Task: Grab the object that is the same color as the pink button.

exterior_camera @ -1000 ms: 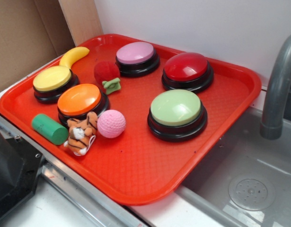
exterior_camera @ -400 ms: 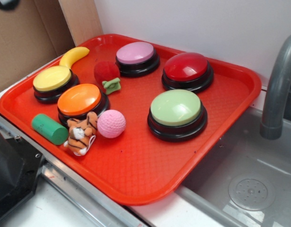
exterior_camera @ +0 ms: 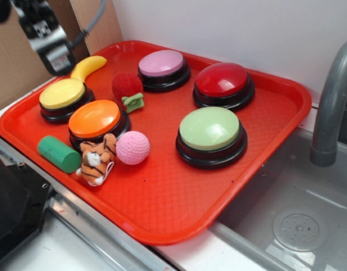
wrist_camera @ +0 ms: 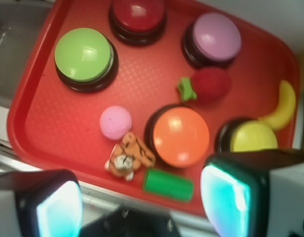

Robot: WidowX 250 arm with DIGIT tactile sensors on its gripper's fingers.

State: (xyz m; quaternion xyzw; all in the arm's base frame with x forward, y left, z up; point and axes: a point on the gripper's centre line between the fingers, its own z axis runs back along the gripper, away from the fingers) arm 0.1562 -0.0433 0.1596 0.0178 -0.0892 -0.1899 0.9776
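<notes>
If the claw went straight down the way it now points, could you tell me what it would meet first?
Probably the green cylinder or the near rim of the red tray: in the wrist view they lie between the claw fingers. Depth is unclear. The pink ball lies further ahead.

A robot gripper [exterior_camera: 49,42] hangs at the upper left, above a banana [exterior_camera: 88,66]. Well below and right of it, a small pink ball [exterior_camera: 132,147] lies on a red tray [exterior_camera: 263,147]. Farther right sits the pink button [exterior_camera: 162,69].
</notes>
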